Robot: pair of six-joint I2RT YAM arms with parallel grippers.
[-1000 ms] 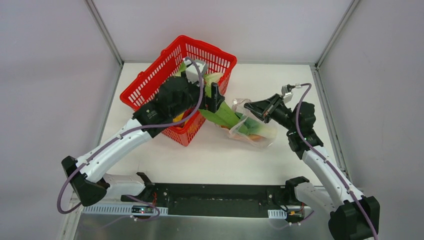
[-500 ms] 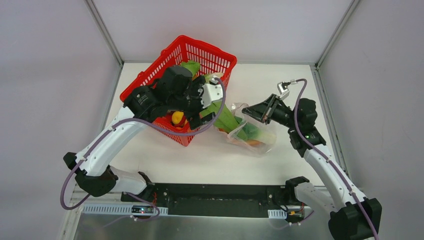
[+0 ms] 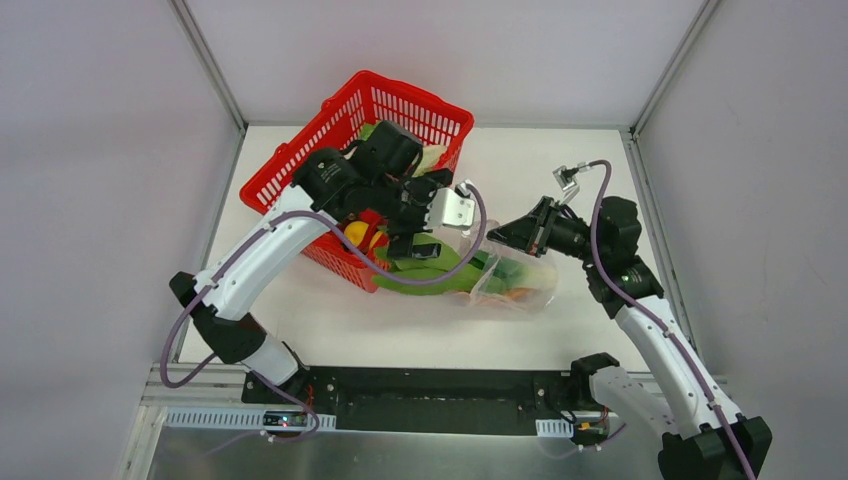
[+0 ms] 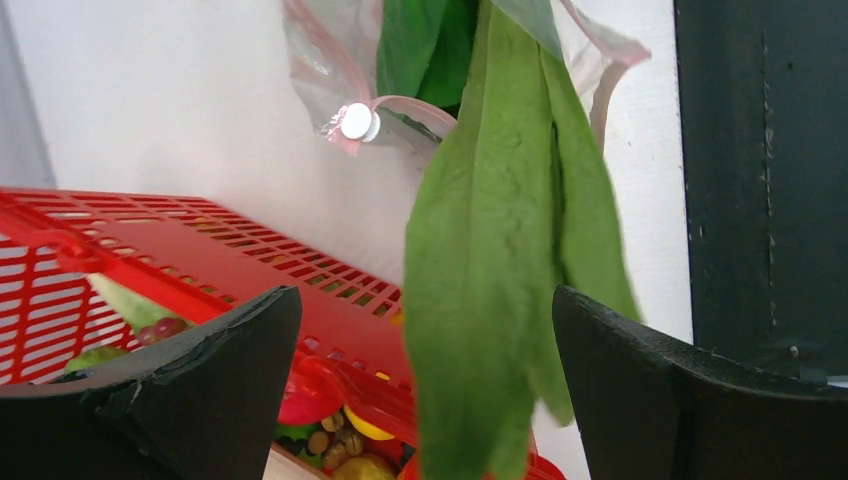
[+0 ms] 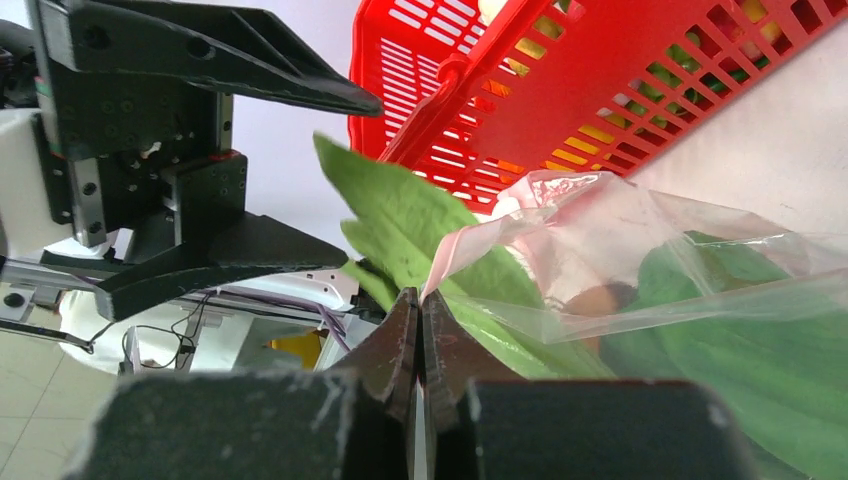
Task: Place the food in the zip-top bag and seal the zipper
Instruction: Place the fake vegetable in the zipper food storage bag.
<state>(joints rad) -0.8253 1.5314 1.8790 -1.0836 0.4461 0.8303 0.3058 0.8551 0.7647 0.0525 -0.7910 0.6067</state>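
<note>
The clear dotted zip-top bag [image 3: 522, 278] lies on the table right of the red basket. My right gripper [image 3: 503, 232] is shut on its pinkish zipper strip [image 5: 468, 243] and holds the mouth up. Green leaves [image 3: 425, 270] lie half inside the bag, with their tips over the basket corner. My left gripper [image 3: 415, 220] hovers over them with jaws wide open. In the left wrist view the leaves [image 4: 500, 250] run between its fingers without touching them. An orange-brown piece [image 5: 598, 298] sits inside the bag. A yellow lemon [image 3: 355, 235] lies in the basket.
The red mesh basket [image 3: 300, 165] stands tilted at the back left with several toy foods in it, including pale bok choy [image 3: 432, 155]. The left arm crosses over it. Grey walls close the table's back and sides. A black rail [image 3: 430, 385] runs along the near edge.
My left arm has swung toward the near edge over the basket corner. The leaves now lie lower with their tips out of the bag. My right gripper has drawn the bag mouth slightly toward the near edge.
</note>
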